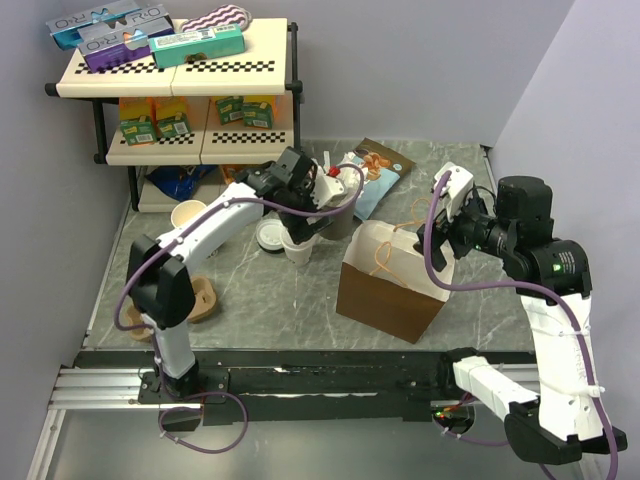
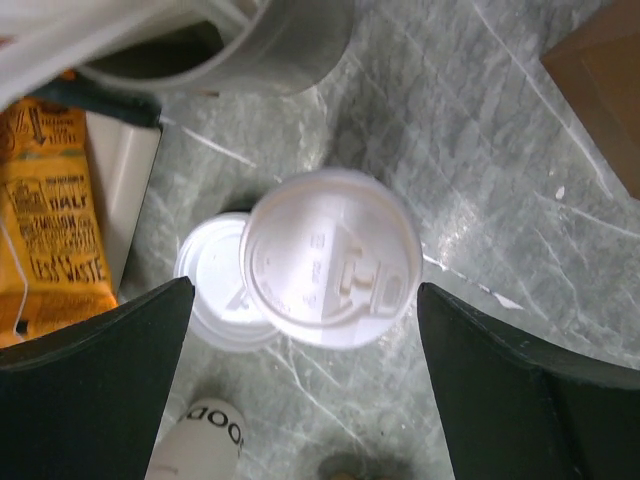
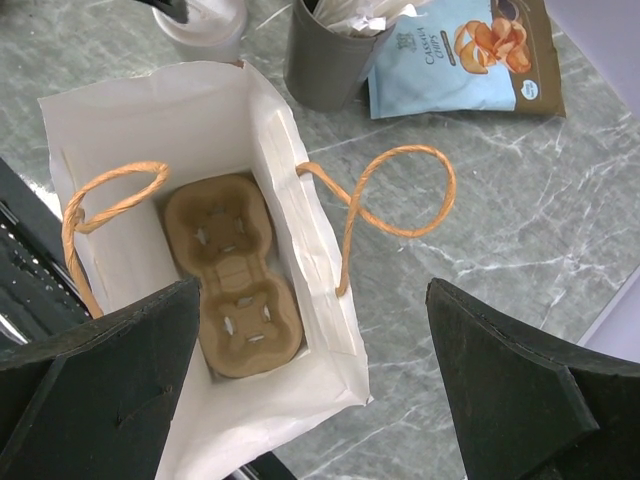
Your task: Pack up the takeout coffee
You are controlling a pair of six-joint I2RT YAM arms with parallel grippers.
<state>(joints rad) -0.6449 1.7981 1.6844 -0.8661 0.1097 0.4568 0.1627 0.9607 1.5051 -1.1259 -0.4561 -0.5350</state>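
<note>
The takeout coffee (image 2: 330, 258) is a small off-white cup with a white sip lid, standing on the marble table left of the bag (image 1: 298, 250). My left gripper (image 2: 305, 292) hangs over it, open, with a dark finger on either side of the lid and a gap on the left side only. An open brown paper bag (image 1: 385, 290) with a white lining (image 3: 150, 110) holds a pulp cup carrier (image 3: 235, 275). My right gripper (image 3: 312, 290) hovers open above the bag's right wall with nothing between its fingers.
A loose white lid (image 2: 212, 290) lies touching the cup's left side. The grey straw holder (image 1: 340, 215) stands just behind the cup, with a blue chip bag (image 3: 460, 50) beyond it. Lidless cups (image 1: 188, 215), another carrier (image 1: 200, 297) and a snack shelf (image 1: 170, 75) are at the left.
</note>
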